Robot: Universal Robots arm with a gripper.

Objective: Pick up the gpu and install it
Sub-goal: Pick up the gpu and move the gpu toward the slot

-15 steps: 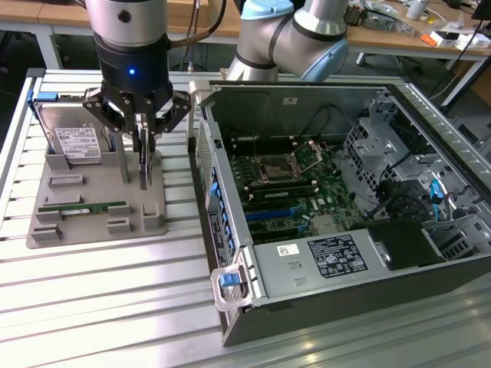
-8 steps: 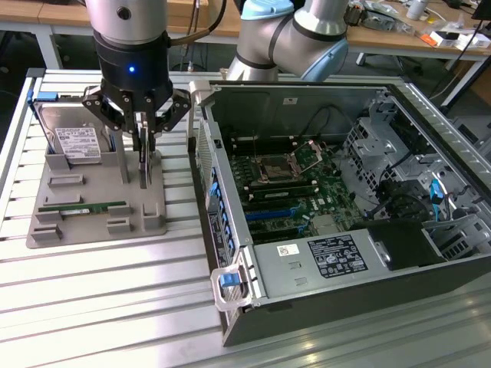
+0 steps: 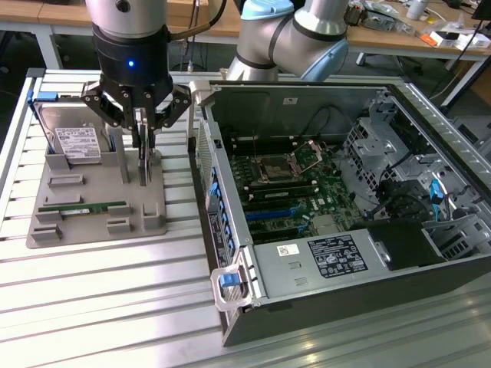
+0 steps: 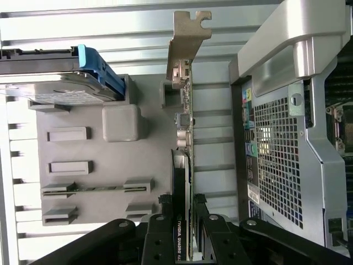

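Observation:
The gpu [image 4: 183,165] is a thin black card with a silver bracket at one end. It hangs on edge above the grey holder tray [image 3: 92,222] on the exterior view's left. My gripper [image 3: 143,146] hangs straight above it, and its two black fingers [image 4: 165,221] press against both broad faces of the card. The card's lower edge [image 3: 143,178] is clear of the tray. Beside the tray, on the exterior view's right, lies the open computer case [image 3: 345,207], its green motherboard [image 3: 295,192] exposed.
A silver hard drive [image 3: 77,142] with a white label stands in the tray's back corner. A green memory stick [image 3: 83,207] lies along the tray's front. The case's perforated rear wall [image 4: 276,160] is close to the card. Everything rests on a ribbed metal table [image 3: 115,307].

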